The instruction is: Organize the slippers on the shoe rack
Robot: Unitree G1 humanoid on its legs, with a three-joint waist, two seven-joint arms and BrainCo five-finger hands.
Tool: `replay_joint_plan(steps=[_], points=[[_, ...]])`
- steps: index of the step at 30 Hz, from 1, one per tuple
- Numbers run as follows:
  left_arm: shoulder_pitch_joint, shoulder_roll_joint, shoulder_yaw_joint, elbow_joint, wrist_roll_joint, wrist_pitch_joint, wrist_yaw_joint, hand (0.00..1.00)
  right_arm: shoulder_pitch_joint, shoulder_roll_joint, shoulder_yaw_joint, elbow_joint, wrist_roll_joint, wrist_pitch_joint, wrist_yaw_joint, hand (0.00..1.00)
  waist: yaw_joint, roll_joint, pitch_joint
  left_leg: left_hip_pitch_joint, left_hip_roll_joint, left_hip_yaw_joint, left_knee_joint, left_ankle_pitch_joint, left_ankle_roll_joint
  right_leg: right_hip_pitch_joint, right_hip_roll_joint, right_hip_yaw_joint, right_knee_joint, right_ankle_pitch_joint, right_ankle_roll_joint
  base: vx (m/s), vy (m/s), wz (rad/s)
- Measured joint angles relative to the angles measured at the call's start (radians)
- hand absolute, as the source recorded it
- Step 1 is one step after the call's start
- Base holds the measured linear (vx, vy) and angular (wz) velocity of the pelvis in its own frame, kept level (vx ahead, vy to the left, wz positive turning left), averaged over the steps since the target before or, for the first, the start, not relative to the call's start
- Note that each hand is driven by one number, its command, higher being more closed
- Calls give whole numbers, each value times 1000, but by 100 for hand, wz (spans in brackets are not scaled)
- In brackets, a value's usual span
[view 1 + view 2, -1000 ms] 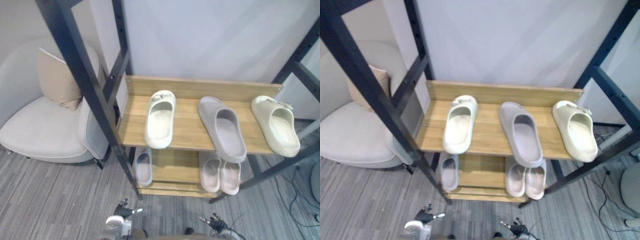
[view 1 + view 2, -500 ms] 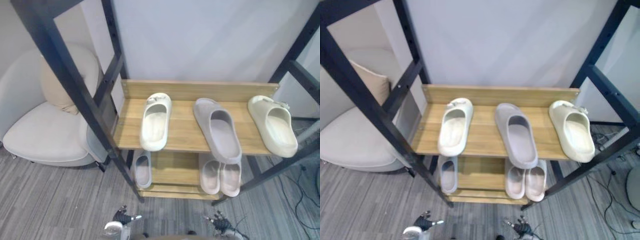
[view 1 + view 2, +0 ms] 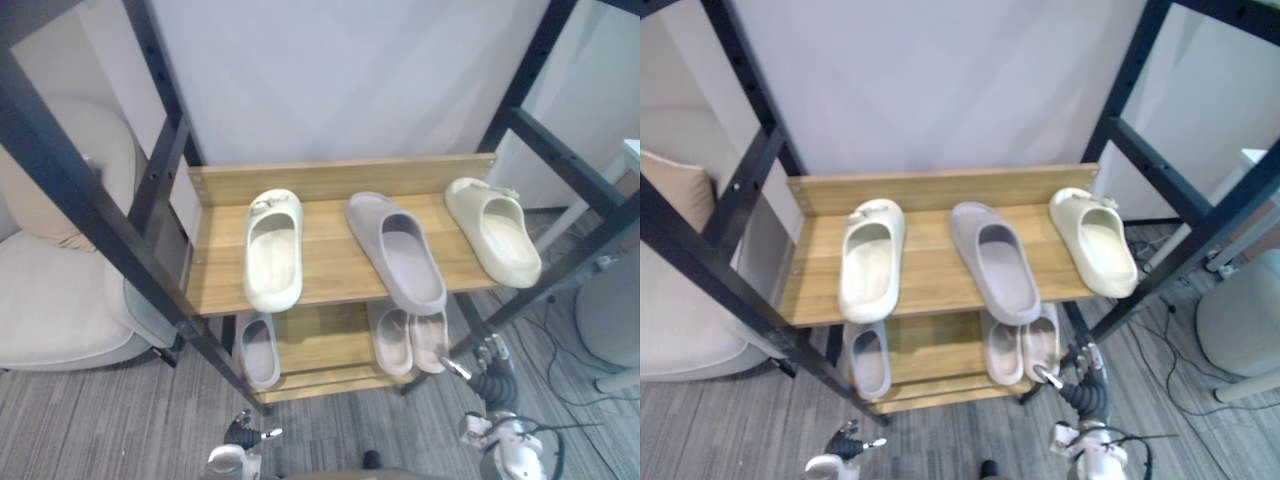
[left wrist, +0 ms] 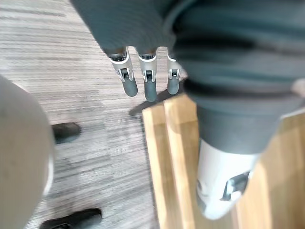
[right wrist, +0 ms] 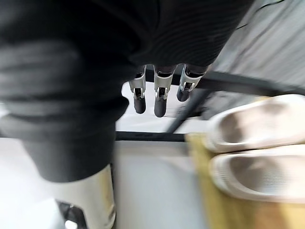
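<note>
Right robot hand, fingers straight, near 2 lower slippers on shoe rack

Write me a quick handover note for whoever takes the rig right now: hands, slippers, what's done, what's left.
Left hand: low before the shoe rack, open, empty.
Right hand: up by the rack's lower right, open, empty.
Top shelf: cream slipper left, grey slipper middle, angled, overhanging the front; second cream slipper right.
Lower shelf: lone grey slipper left, pale pair right.
Done: pale pair together. Left, probably: pair the creams and the greys.
</note>
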Motion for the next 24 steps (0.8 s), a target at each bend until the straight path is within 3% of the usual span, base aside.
replay_joint_plan(steps=[6, 11, 18, 24], points=[[1, -16, -42, 4, 1, -7, -12, 0, 61, -2, 5, -145, -11, -25, 45, 0, -34, 2, -2, -5, -3, 7, 7, -2, 1, -18, 0, 17, 13, -1, 0, -21, -1, -6], [-11, -8, -108, 26, 2, -18, -23, 0, 37, -38, -12, -199, -11, -43, 59, 0, -39, 3, -2, -9, -4, 6, 12, -6, 4, -20, 1, 21, 12, -1, 0, 0, 0, 0], [-15, -5, -110, 45, 2, -23, -29, 0, -60, -72, -133, -209, -5, -64, 55, 0, -48, 7, -6, -43, -11, -27, 32, -10, 6, -28, -5, -1, 11, -1, 0, -9, -2, 12], [-14, -5, -107, 66, 20, -39, -48, 0, -167, -161, -193, -209, 3, -65, 34, 0, -46, 16, -21, -48, -13, -56, 34, -9, 6, -9, -8, -31, -7, -1, 1, -5, -15, 15]])
